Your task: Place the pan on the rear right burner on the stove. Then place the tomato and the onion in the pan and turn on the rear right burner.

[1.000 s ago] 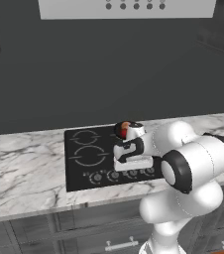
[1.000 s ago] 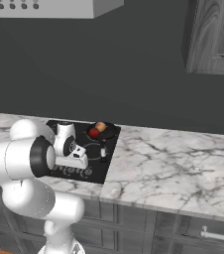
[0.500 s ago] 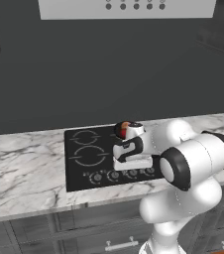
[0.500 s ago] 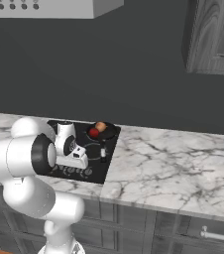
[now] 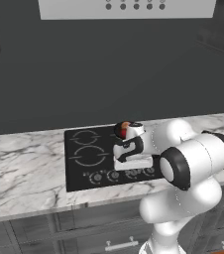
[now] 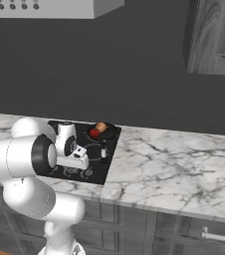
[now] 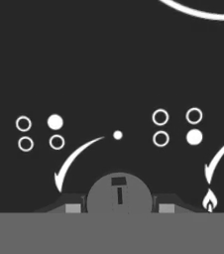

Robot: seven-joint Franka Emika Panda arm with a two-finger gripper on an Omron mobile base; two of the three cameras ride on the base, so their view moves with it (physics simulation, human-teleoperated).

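A white marble counter [image 6: 174, 164] with grey veins runs left to right under a dark wall [image 5: 109, 69]. A pale range hood [image 5: 126, 7] with a row of dark dots hangs above. Grey drawer fronts [image 6: 204, 234] with metal handles sit below. A wooden wall cabinet [image 6: 216, 35] hangs far right.

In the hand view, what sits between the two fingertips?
A round grey knob of the stove sits between the gripper fingertips, one at each side, in the hand view.

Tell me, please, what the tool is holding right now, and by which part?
The tool sits astride a stove knob, one finger each side of its round rim; whether the fingers actually touch it cannot be told.
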